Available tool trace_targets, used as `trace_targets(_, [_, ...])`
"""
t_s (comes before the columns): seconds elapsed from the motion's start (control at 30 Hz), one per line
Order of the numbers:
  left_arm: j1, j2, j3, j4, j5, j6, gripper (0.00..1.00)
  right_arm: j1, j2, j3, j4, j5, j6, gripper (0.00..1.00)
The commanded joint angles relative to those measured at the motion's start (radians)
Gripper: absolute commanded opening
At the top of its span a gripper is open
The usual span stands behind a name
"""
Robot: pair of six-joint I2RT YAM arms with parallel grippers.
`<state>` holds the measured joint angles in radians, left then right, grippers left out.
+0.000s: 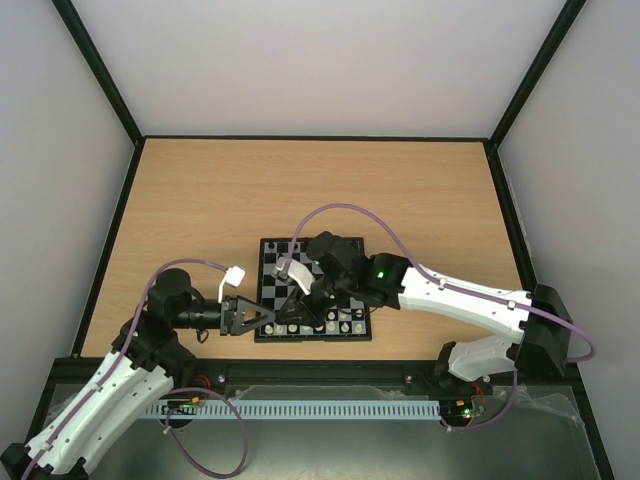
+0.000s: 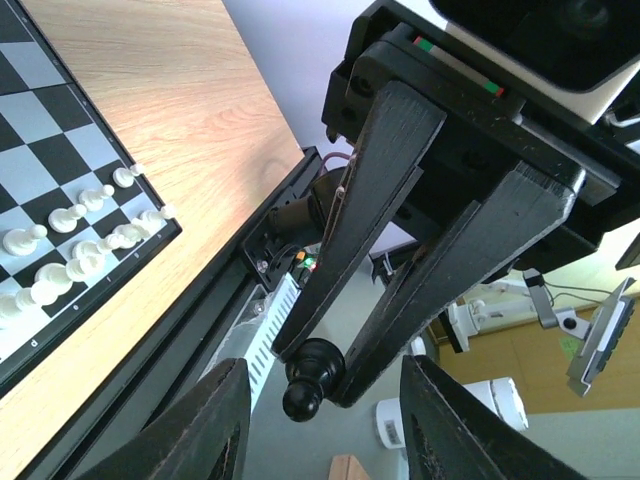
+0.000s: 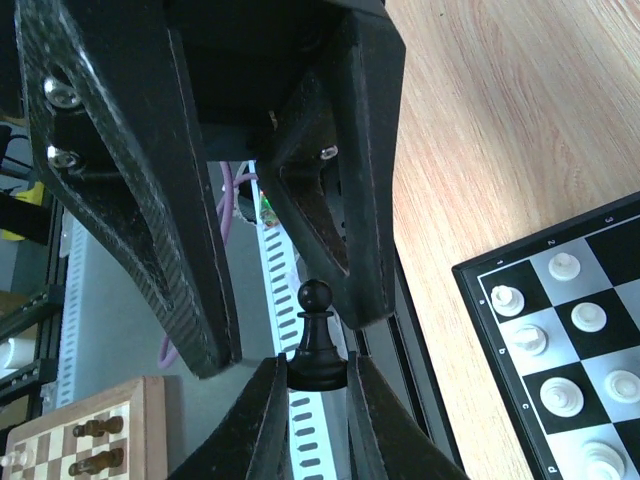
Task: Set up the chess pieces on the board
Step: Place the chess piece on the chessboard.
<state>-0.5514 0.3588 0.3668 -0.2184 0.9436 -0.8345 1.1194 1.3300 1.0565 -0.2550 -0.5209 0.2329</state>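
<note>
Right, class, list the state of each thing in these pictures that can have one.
chessboard: lying flat on the table.
white pieces: standing in rows on the chessboard.
right pincer: shut on the black pawn, gripping its base.
left pincer: open, straddling the black pawn.

Count from my station: two arms, two boards, one black pawn.

I have two arms, the left arm [image 1: 100,390] and the right arm [image 1: 460,300], each with one two-finger gripper: left gripper [image 2: 322,365], right gripper [image 3: 316,365]. I count one black-and-pale board [image 1: 272,262] and one wooden board [image 3: 120,420] in the background, with two brown pieces [image 3: 95,447] that I can make out. One black pawn [image 3: 317,320] is all I can count of the dark set. The white pieces [image 3: 587,317] stand in two rows, and seven show at the right wrist.
</note>
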Motion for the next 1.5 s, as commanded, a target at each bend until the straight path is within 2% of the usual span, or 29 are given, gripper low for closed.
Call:
trace_targets(0.0, [-0.003, 0.005, -0.024, 0.030, 0.030, 0.000, 0.42, 0.006, 0.028, 0.036, -0.005, -0.027, -0.023, 0.13])
trace_targets(0.17, [-0.004, 0.007, -0.026, 0.031, 0.030, 0.000, 0.28, 0.006, 0.035, 0.037, -0.004, -0.024, -0.028, 0.13])
trace_targets(0.43, [-0.004, 0.020, -0.034, 0.037, 0.026, 0.005, 0.22, 0.005, 0.031, 0.030, -0.008, -0.019, -0.032, 0.13])
trace_targets(0.53, [-0.004, 0.023, -0.038, 0.039, 0.024, 0.005, 0.09, 0.005, 0.029, 0.030, -0.009, -0.016, -0.033, 0.13])
trace_targets(0.6, [-0.003, 0.025, -0.039, 0.040, 0.023, 0.004, 0.04, 0.005, 0.029, 0.030, -0.008, -0.017, -0.033, 0.13])
trace_targets(0.8, [-0.004, 0.025, -0.039, 0.039, 0.017, 0.000, 0.02, 0.005, 0.029, 0.031, -0.007, -0.015, -0.032, 0.13])
trace_targets(0.93, [-0.004, 0.028, -0.031, 0.037, 0.000, 0.000, 0.02, 0.005, 0.026, 0.035, -0.009, 0.009, -0.024, 0.26])
trace_targets(1.0, [-0.004, 0.033, -0.025, 0.036, -0.008, 0.002, 0.02, 0.005, 0.019, 0.037, -0.017, 0.043, -0.016, 0.35])
trace_targets(1.27, [-0.003, 0.083, -0.001, 0.025, -0.043, 0.022, 0.02, -0.006, -0.047, 0.011, -0.032, 0.177, 0.031, 0.60])
trace_targets(1.47, [-0.003, 0.169, 0.059, -0.024, -0.108, 0.076, 0.02, -0.054, -0.139, -0.028, -0.064, 0.371, 0.111, 0.81])
